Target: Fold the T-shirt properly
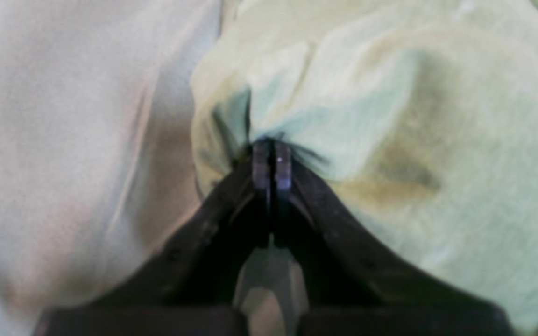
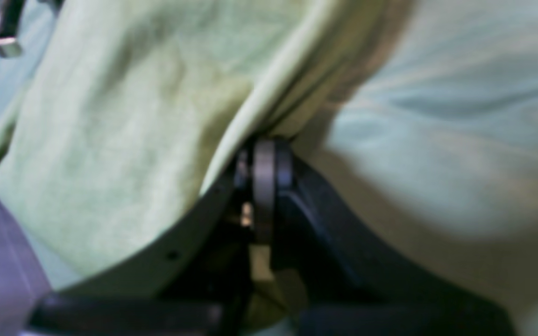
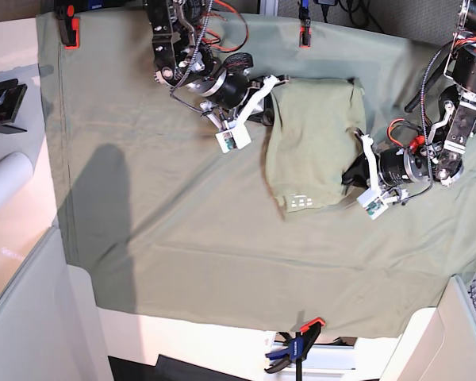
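The pale sage-green T-shirt (image 3: 313,143) lies folded into a narrow upright rectangle on the greyer-green sheet (image 3: 159,206), right of centre. My left gripper (image 1: 271,149) is shut on a bunched bit of the T-shirt's (image 1: 390,116) right edge; in the base view it (image 3: 355,171) sits at that edge. My right gripper (image 2: 262,149) is shut on the T-shirt's (image 2: 119,130) folded edge; in the base view it (image 3: 268,107) is at the shirt's upper left corner.
Red clamps (image 3: 67,30) pin the sheet at the back edge, and a blue-and-red clamp (image 3: 297,345) holds the front edge. A white roll (image 3: 4,186) and a black object (image 3: 1,99) lie off the sheet at left.
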Available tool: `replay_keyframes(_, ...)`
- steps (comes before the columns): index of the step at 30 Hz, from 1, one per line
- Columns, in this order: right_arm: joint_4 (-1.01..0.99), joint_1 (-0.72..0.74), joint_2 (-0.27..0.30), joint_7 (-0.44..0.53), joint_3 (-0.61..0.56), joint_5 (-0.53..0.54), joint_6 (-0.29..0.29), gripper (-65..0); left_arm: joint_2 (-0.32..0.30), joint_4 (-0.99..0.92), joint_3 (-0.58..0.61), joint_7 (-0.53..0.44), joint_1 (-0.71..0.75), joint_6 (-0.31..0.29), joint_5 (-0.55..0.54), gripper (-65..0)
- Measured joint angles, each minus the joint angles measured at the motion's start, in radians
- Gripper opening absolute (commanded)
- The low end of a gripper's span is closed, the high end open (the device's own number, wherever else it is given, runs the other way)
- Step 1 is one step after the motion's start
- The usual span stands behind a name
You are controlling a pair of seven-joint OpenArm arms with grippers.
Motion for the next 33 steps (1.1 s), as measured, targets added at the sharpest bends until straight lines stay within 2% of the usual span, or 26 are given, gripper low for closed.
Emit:
replay_keyframes(3, 0.000, -0.010, -0.005, -0.003, -0.021, 0.039, -0.001, -65.0, 0.000, 0.006, 0.000, 0.002, 0.001, 0.000, -0.001, -65.0)
replay_keyframes(9, 0.000, -0.030, -0.005, -0.007, -0.078, 0.015, -0.002, -65.0, -0.006, 0.050, 0.005, 0.020, 0.005, -0.001, 0.005, -65.0)
replay_keyframes(12, 0.002, -0.031, -0.005, -0.007, -0.077, 0.001, -0.002, -65.0, -0.033, 0.081, 0.005, 0.024, 0.008, -0.002, 0.005, -65.0)
replay_keyframes(18, 0.072, -0.036, 0.008, -0.012, -0.056, -0.067, -0.002, -65.0, -0.102, 0.169, 0.004, 0.103, 0.020, 0.002, -0.123, -65.0)
replay_keyframes(22, 0.141, -0.034, 0.024, -0.011, -0.019, -0.091, 0.001, -65.0, -0.120, 0.234, -0.028, 0.130, 0.087, 0.003, -0.143, -65.0)
replay_keyframes(25, 0.157, -0.032, 0.032, -0.011, 0.025, -0.106, 0.001, -65.0, -0.124, 0.262, -0.091, 0.137, 0.168, 0.003, -0.143, -65.0)
replay_keyframes(29, 0.157, -0.039, 0.058, -0.012, 0.105, -0.112, 0.001, -65.0, -0.123, 0.313, -0.247, 0.146, 0.276, 0.002, -0.170, -65.0)
replay_keyframes(33, 0.208, -0.046, 0.109, -0.095, 0.193, -0.046, -0.001, -65.0, -0.126, 0.421, -0.439, 0.222, 0.394, 0.013, -0.280, -65.0)
